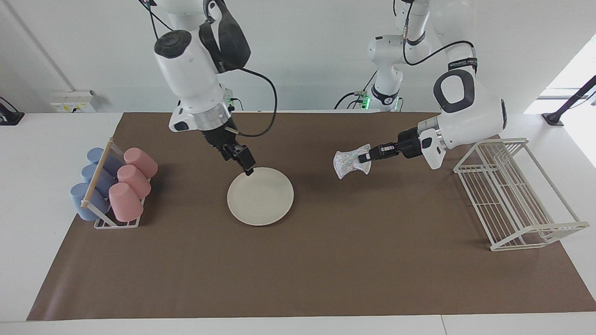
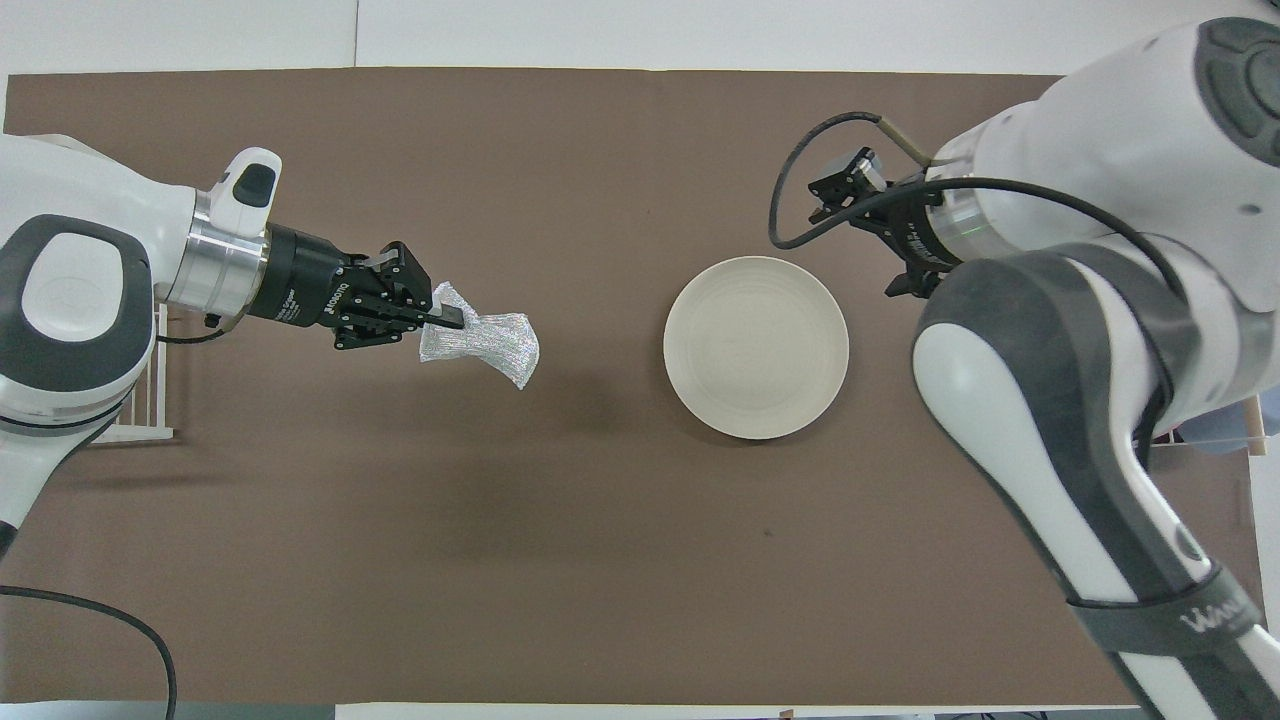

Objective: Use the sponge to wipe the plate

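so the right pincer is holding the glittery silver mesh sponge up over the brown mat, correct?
Wrong arm: the facing view shows the left pincer shut on the glittery silver mesh sponge, up over the brown mat. The right pincer holds nothing.

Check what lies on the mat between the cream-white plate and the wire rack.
Only bare brown mat lies between the round cream-white plate and white wire rack; the facing view shows the sponge held above it.
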Tool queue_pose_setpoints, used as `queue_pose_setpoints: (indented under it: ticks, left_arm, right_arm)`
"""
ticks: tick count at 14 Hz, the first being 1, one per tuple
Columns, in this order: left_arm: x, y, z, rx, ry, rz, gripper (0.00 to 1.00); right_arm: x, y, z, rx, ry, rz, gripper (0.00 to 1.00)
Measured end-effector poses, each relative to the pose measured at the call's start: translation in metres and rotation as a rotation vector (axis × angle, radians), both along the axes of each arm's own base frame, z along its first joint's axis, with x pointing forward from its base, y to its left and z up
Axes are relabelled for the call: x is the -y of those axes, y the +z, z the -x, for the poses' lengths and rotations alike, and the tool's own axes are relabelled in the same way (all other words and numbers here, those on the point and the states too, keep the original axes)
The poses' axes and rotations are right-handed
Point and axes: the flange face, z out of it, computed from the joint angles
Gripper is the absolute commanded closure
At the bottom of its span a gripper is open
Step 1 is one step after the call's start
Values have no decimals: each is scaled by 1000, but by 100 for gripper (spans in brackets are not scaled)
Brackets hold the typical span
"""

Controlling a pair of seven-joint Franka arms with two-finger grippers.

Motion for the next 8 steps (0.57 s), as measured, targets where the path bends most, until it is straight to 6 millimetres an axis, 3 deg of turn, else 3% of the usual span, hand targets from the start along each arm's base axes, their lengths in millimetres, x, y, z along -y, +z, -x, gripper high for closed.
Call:
queue_pose_setpoints:
  ticks: [3, 5, 8]
  left_arm:
    - [-11, -4, -3, 21, -47, -188, 100]
    - [-15, -4, -7, 29, -70, -322, 100]
    - [-20, 5, -8, 15, -160, -534, 100]
  right_arm:
    - [44, 23, 3, 53, 162, -25, 0]
    - [50, 32, 11, 75, 322, -17, 0]
    - [59, 28, 25, -9, 422, -17, 0]
